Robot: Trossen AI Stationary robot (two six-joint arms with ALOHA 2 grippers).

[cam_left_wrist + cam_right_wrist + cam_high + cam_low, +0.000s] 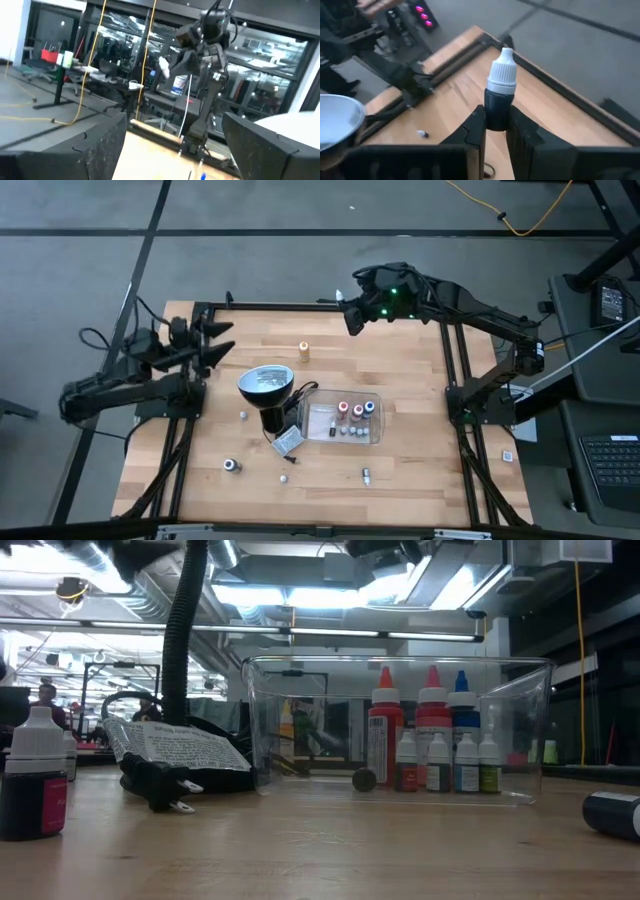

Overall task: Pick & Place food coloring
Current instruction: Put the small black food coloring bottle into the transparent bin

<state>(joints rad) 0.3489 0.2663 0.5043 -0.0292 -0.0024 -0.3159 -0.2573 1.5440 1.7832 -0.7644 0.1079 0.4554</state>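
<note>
Clamped between the right pincer's (495, 131) two dark fingers (470, 137) stands a dark bottle with a white cap (499, 92), upright, held up above the bench's (420, 475) far edge near its middle. Left pincer (215, 342) moves at the left edge of the bench, fingers spread wide, grasping nothing. Clear tray (378, 418) sits right of centre; inside stand three taller bottles (432, 730) with red, red and blue tips, and a row of smaller bottles (447, 762) in front of them. Black lamp (266, 387) with silvery head lies just left of the tray. Loose bottles remain on the bench: an orange one (303, 351) toward the far side, others (231, 465) scattered along the near side.
</note>
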